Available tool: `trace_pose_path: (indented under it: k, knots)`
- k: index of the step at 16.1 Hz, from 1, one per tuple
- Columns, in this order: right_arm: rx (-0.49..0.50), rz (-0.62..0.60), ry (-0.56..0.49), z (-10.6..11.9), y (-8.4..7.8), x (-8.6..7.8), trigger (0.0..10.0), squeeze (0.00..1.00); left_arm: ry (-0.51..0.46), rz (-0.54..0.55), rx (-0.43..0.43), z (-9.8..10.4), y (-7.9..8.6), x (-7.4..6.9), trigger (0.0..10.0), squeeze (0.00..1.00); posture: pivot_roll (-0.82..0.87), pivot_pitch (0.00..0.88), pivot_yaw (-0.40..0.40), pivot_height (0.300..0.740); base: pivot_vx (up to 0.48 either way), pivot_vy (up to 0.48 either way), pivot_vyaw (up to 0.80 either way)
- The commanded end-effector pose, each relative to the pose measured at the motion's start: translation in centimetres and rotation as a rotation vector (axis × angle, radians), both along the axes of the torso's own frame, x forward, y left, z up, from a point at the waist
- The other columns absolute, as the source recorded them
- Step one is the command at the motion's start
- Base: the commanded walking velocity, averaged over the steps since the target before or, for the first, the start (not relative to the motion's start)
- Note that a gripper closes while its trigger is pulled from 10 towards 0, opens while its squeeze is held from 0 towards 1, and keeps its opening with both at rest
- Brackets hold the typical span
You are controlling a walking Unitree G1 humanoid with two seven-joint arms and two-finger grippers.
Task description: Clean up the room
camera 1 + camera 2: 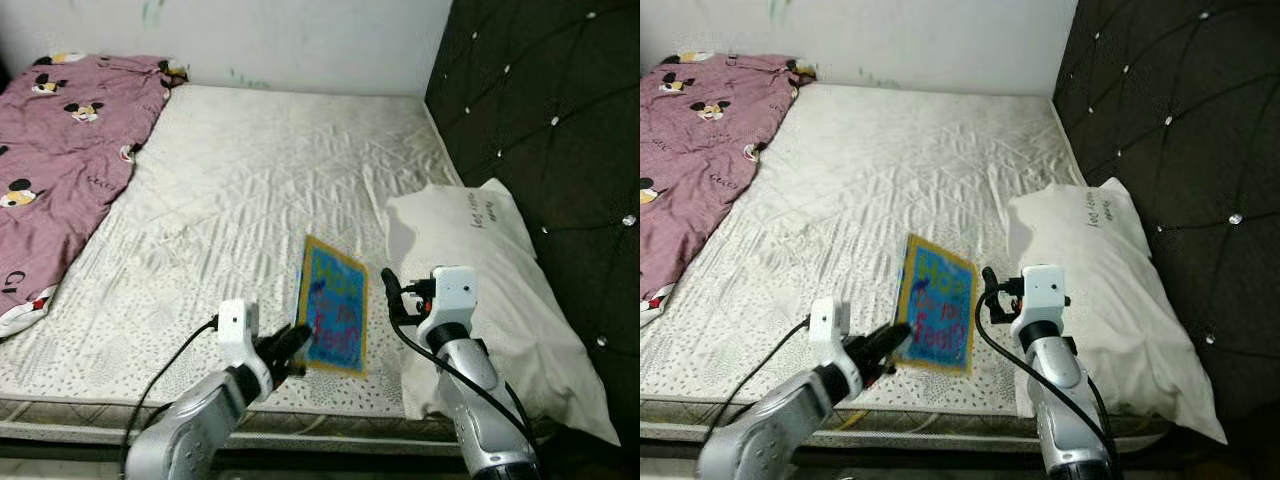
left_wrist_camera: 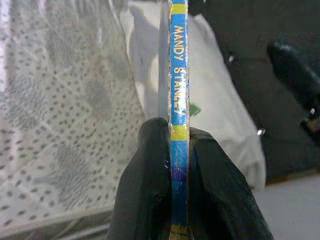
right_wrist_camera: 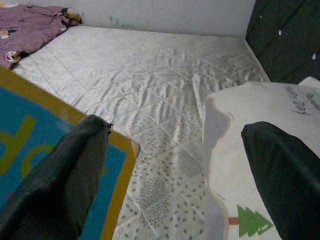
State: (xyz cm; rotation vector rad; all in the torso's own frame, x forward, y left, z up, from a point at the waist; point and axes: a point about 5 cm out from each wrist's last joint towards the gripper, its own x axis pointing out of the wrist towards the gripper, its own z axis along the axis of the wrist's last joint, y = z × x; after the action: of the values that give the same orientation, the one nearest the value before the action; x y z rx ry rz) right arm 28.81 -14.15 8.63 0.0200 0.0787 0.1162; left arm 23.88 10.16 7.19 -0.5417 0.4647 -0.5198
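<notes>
Above the mattress (image 1: pixel 250 190), left end effector (image 1: pixel 293 347) pinches the book (image 1: pixel 333 305).

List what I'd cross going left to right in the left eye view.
Pink blanket → bare mattress → left gripper → book → right gripper → white pillow → dark headboard.

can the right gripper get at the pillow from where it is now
Probably yes. The right gripper hangs open just beside the white pillow, nothing between them. The book sits on its other side, clamped by the left gripper, so it shouldn't interfere.
</notes>
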Motion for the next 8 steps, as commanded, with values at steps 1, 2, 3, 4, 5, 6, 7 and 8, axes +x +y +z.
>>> trace_pose_path:
  k: [1,2,3,4,5,6,7,8]
  knots:
    - [0.008,-0.006,-0.002,0.3,0.1,0.0,10.0,0.0,-0.051,0.011,-0.006,1.2,0.0,0.4,10.0,0.0,-0.03,0.109,-0.026,0.74,0.0,0.0,0.0]
    - [0.013,-0.004,-0.001,0.3,0.3,0.0,10.0,0.0,-0.044,0.026,-0.007,1.2,0.3,0.4,10.0,0.0,-0.03,0.112,-0.024,0.74,0.0,0.0,0.0]
    - [0.017,-0.005,0.01,0.2,0.3,-0.1,10.0,0.0,-0.065,0.06,0.027,1.3,0.9,0.6,10.0,0.0,-0.02,0.118,-0.022,0.74,0.0,0.0,0.0]
    - [0.02,-0.008,0.008,0.2,0.4,-0.1,10.0,0.0,-0.079,0.096,0.049,1.1,1.6,0.8,10.0,0.0,-0.02,0.122,-0.021,0.74,0.0,0.0,0.0]
    - [0.026,-0.015,0.01,0.2,0.4,-0.1,10.0,0.0,-0.066,0.105,0.066,0.8,2.2,0.7,10.0,0.0,-0.02,0.128,-0.021,0.74,0.0,0.0,0.0]
    - [0.029,-0.023,0.016,0.1,0.3,-0.1,10.0,0.0,-0.055,0.101,0.069,0.6,2.4,0.7,10.0,0.0,-0.01,0.133,-0.021,0.74,0.0,0.0,0.0]
    - [0.033,-0.028,0.022,-0.1,0.3,-0.2,10.0,0.0,-0.05,0.101,0.068,0.6,2.6,0.7,10.0,0.0,-0.01,0.133,-0.02,0.74,0.0,0.0,0.0]
    - [0.039,-0.029,0.024,-0.1,0.4,-0.1,10.0,0.0,-0.054,0.098,0.068,0.8,2.5,0.7,10.0,0.0,-0.01,0.13,-0.019,0.74,0.0,0.0,0.0]
